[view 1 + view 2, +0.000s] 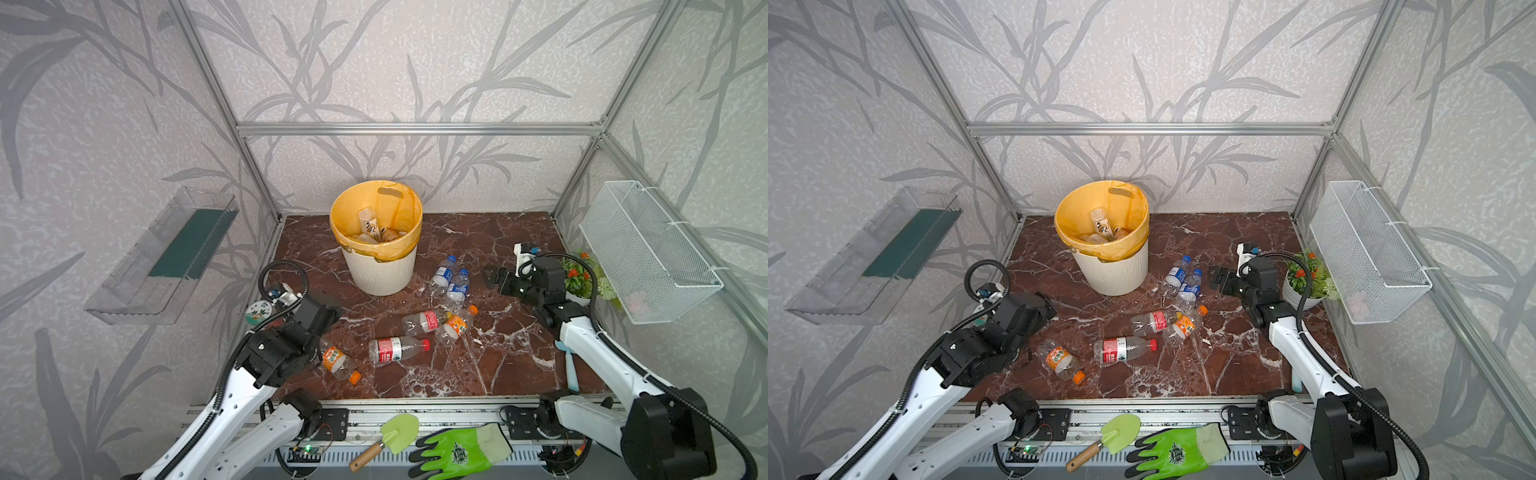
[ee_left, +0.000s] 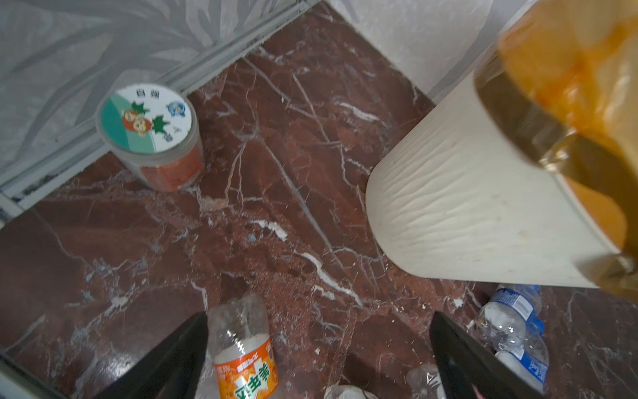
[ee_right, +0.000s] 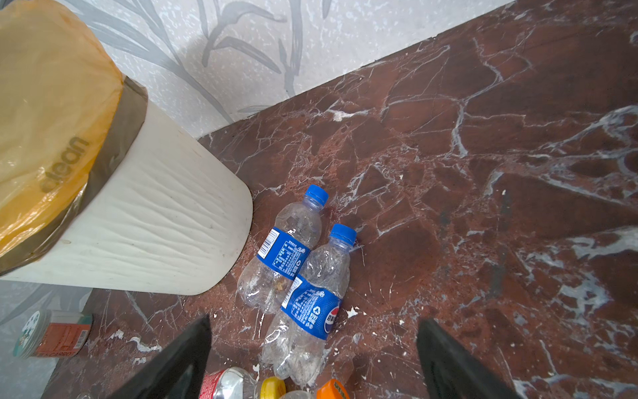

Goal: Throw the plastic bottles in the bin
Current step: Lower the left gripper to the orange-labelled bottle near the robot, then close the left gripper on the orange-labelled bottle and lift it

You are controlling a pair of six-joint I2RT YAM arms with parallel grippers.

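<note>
1. On the worktop (image 1: 511,357), six bottles (image 1: 395,350) lie loose on their sides. Others already sit inside the bin (image 1: 380,274).
2. My left fingers (image 2: 165,359) are spread wide and empty, with the orange-labelled bottle (image 2: 247,359) just inside the gap, probably my next pick.
3. My right fingers (image 3: 172,359) are also spread and empty. They face the blue-labelled pair (image 3: 293,273) beside the bin, wide enough to straddle one.

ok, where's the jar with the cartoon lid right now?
In a top view the jar stands upright at the left edge of the table, beside the wall rail, left of the bin and just behind the left arm.
</note>
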